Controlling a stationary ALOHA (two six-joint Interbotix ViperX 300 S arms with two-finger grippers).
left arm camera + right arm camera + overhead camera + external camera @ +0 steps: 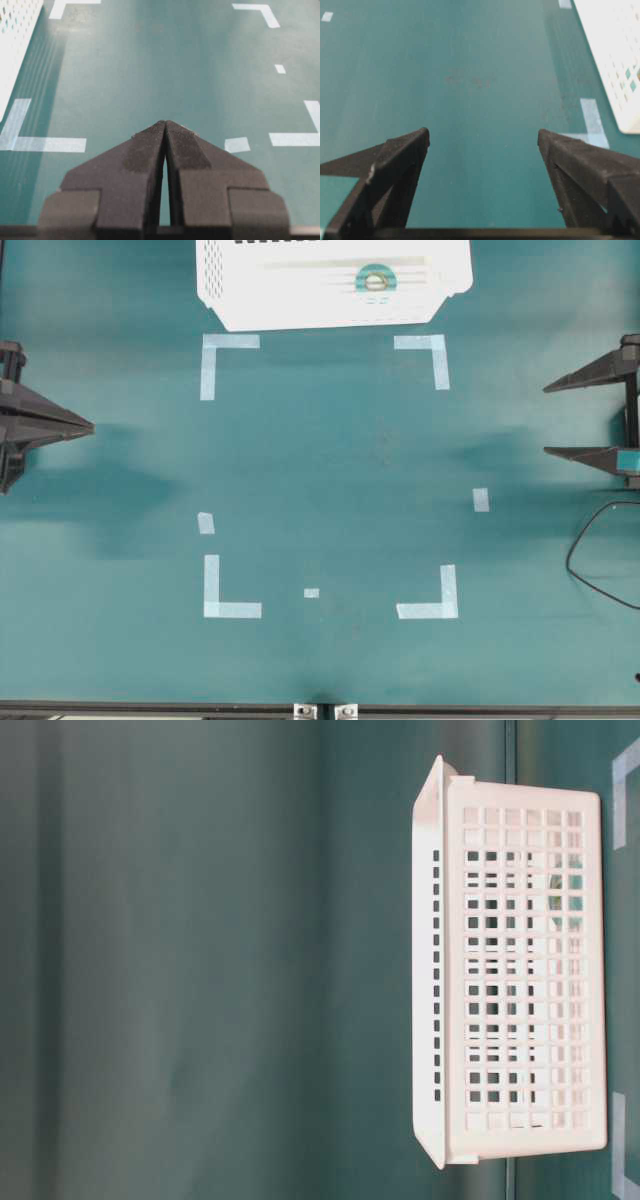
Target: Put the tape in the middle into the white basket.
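The tape (pixel 376 280), a small teal roll with a tan core, lies inside the white basket (pixel 240 295) at the top of the overhead view. The basket's perforated side (pixel 520 980) fills the table-level view, and parts of it show at the left wrist view's corner (pixel 15 45) and the right wrist view's corner (pixel 615 55). My left gripper (pixel 90 426) rests at the left edge, shut with nothing in it, fingertips together (pixel 165 122). My right gripper (pixel 548 420) sits at the right edge, open and empty (pixel 483 134). Both are far from the basket.
Pale tape corner marks (pixel 228 355) (pixel 430 600) outline a rectangle on the teal table, with small strips (pixel 481 499) (pixel 206 523) (pixel 311 592) near it. A black cable (pixel 590 560) loops at the right edge.
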